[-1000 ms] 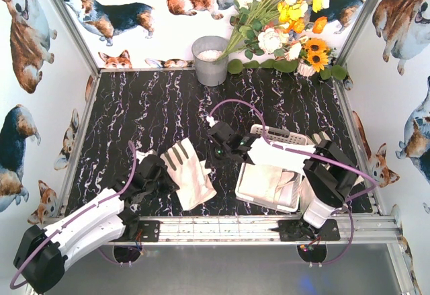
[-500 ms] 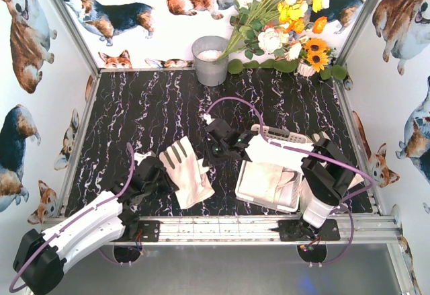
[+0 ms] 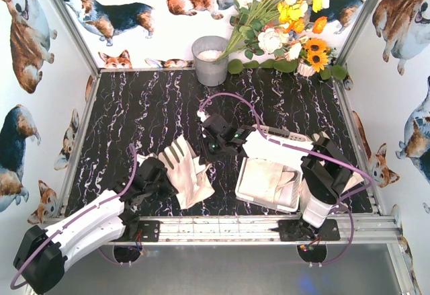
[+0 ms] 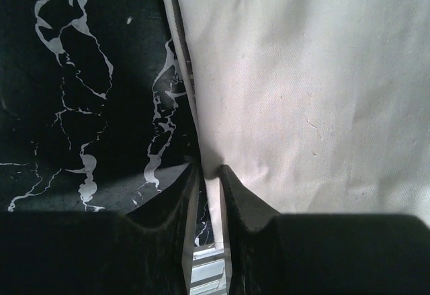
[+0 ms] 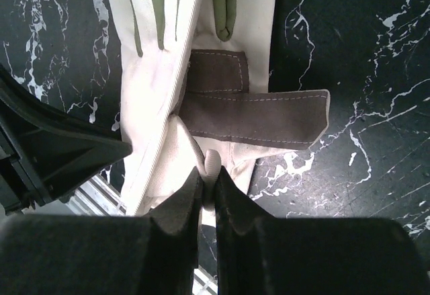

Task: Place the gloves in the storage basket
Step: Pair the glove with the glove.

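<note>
White corgi-printed walls [image 3: 40,46] enclose a black, white-veined marble-look tabletop [image 3: 148,113], a grey metal bucket [image 3: 210,63] and a yellow-white-orange flower bouquet [image 3: 282,13] standing at its far edge.

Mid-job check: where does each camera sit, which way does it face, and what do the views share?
Top external: above and behind the bases, facing down on the marble table, storage basket, loose gloves and both arms.
Left wrist: on the left arm, facing down at white glove fabric; left gripper shut on its edge.
Right wrist: on the right arm, facing down at a glove's grey-brown patch; right gripper shut on a fold.
Shared: all three show the loose gloves on black marble.
</note>
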Controlling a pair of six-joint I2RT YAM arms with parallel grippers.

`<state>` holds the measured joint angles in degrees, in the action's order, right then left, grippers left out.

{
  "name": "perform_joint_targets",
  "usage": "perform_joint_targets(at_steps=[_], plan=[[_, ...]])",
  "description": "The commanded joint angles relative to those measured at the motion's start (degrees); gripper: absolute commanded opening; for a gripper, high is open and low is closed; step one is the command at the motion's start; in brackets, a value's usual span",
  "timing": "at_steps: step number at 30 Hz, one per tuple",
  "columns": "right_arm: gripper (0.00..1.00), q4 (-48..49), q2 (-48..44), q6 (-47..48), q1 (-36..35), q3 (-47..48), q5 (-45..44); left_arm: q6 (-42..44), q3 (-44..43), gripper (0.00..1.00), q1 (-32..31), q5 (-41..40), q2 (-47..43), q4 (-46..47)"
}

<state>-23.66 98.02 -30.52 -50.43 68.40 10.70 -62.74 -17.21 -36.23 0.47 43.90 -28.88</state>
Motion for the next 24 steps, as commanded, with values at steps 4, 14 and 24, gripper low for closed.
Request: perform_joint_targets(at_steps=[4,14,24], plan=[[0.06,-2.0,2.4,4.7,0.3,5.6,-0.5,-0.1,0.3,0.14,0.5,3.1,-0.2,3.8],[0.06,-2.3,4.4,8.0,0.3,7.5,-0.9,-0.9,1.7,0.16,0.6,5.2,-0.5,5.5],[0.07,-2.0,4.6,11.1,0.4,7.7,-2.4,-1.8,3.0,0.16,0.5,5.2,-2.4,5.3]])
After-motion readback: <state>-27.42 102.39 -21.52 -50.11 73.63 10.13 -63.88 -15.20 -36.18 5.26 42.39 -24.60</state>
